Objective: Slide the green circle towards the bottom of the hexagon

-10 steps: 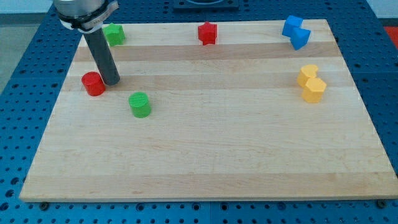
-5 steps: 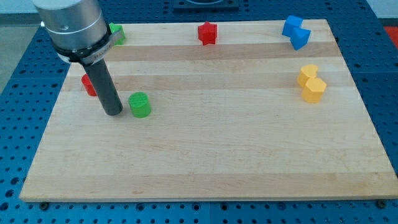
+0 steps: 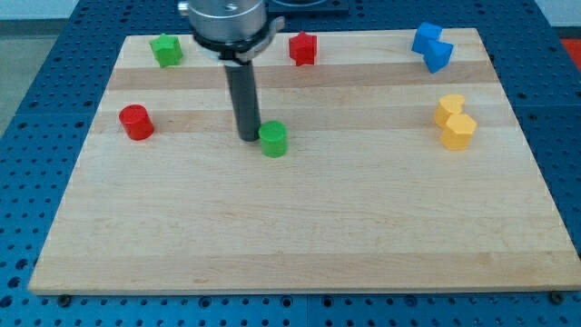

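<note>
The green circle [image 3: 273, 140] is a short green cylinder near the board's middle, a little left of centre. My tip [image 3: 250, 137] rests on the board right against the circle's left side, touching it. The yellow hexagon [image 3: 457, 132] sits at the view's right, directly below and touching a second yellow block [image 3: 448, 108]. The green circle lies far to the left of the hexagon, at about the same height in the view.
A red cylinder [image 3: 136, 122] stands at the left. A green block [image 3: 166, 50] and a red star-like block [image 3: 303, 48] sit along the top edge. Two blue blocks [image 3: 432, 46] sit at the top right. The wooden board [image 3: 300, 227] lies on a blue perforated table.
My tip swung from beside the red cylinder down to the green circle's left, then pushed it right and slightly up. The red cylinder is uncovered again.
</note>
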